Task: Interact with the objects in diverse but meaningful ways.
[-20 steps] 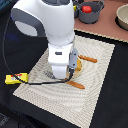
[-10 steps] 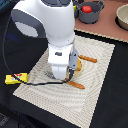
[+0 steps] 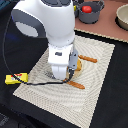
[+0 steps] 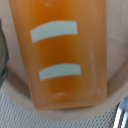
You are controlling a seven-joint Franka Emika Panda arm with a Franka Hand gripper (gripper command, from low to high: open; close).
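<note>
The white Franka arm (image 3: pixel 47 25) stood bent low over a cream woven placemat (image 3: pixel 97 75), its gripper (image 3: pixel 65 75) lowered to the mat's middle. The fingers were hidden behind the wrist housing in the exterior view and out of frame in the wrist view, so their opening could not be told. Directly beneath the gripper, the wrist view showed a golden-orange rectangular toy loaf (image 4: pixel 65 55) marked with 2 pale curved stripes, lying in a shallow beige round dish (image 4: pixel 112 97); whether the fingers touched it could not be told. Just beside the gripper lay 2 orange-handled utensils: 1 (image 3: pixel 89 59) toward the exterior view's right, and 1 (image 3: pixel 76 85) nearer the camera. A yellow rectangular block with a red label (image 3: pixel 16 78) lay off the mat, well apart from the gripper toward the exterior view's left. Far behind the arm sat a grey-blue two-handled pot (image 3: pixel 91 14) containing a red round toy tomato (image 3: pixel 87 8). A tan bowl (image 3: pixel 123 17) showed at the exterior view's right edge.
</note>
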